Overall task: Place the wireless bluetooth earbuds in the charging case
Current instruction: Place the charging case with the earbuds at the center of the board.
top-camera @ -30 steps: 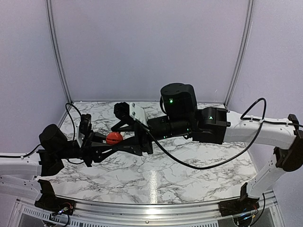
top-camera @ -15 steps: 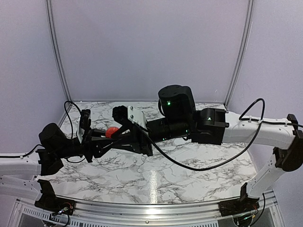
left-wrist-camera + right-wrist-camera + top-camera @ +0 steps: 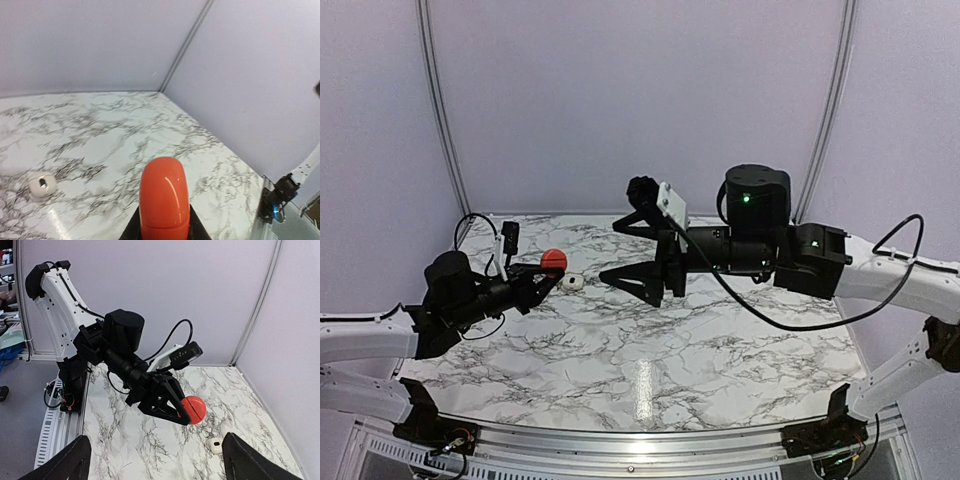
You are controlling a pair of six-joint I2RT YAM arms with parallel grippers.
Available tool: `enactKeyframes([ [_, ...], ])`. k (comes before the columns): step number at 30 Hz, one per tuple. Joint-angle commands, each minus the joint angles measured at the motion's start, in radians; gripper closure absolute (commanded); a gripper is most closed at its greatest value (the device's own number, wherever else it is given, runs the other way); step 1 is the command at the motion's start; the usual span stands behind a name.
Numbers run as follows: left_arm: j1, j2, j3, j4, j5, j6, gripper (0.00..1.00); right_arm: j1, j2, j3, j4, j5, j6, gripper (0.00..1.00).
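Red glossy plastic is what we have in hand: the red charging case (image 3: 554, 260), a smooth round disc, sits pinched in the left gripper (image 3: 546, 270), which seems to press on its flat faces. It is held off the marble table (image 3: 720, 350), over the rear left part. We judge it light and stiff but slick. The rounded rim gives fingers little to bite on, so the flat faces are the better hold.

We see no earbuds in any view (they may lie inside the case or behind an arm; we cannot tell). Going by the task, they should be tiny, nearly weightless and slippery, so they are best nipped gently across the body with the fingertips alone.

The right gripper (image 3: 610, 252) hangs empty with its jaws spread wide, pointing at the case from the right and apart from it. A small white piece (image 3: 574, 282) with a dark recess lies on the table just beside and below the case; we cannot say what it is.

For room, the middle and near part of the table show only marble — good ground for setting things down. The lilac walls (image 3: 620, 100) close in behind and to the left of the left gripper, and the near edge ends at a metal rail (image 3: 620, 440), so we would keep moves toward the centre.
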Motion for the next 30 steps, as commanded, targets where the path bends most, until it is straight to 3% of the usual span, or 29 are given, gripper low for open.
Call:
enactKeyframes([
  [1, 0.057, 0.105, 0.037, -0.11, -0.11, -0.086, 1.0, -0.038, -0.064, -0.054, 0.076, 0.05, 0.063, 0.07],
  [14, 0.12, 0.462, 0.117, -0.117, 0.008, -0.173, 0.96, -0.051, -0.092, -0.117, 0.082, 0.05, 0.087, 0.04],
  [30, 0.145, 0.715, 0.297, -0.262, -0.011, -0.187, 0.89, -0.051, -0.097, -0.131, 0.069, 0.065, 0.091, 0.02],
])
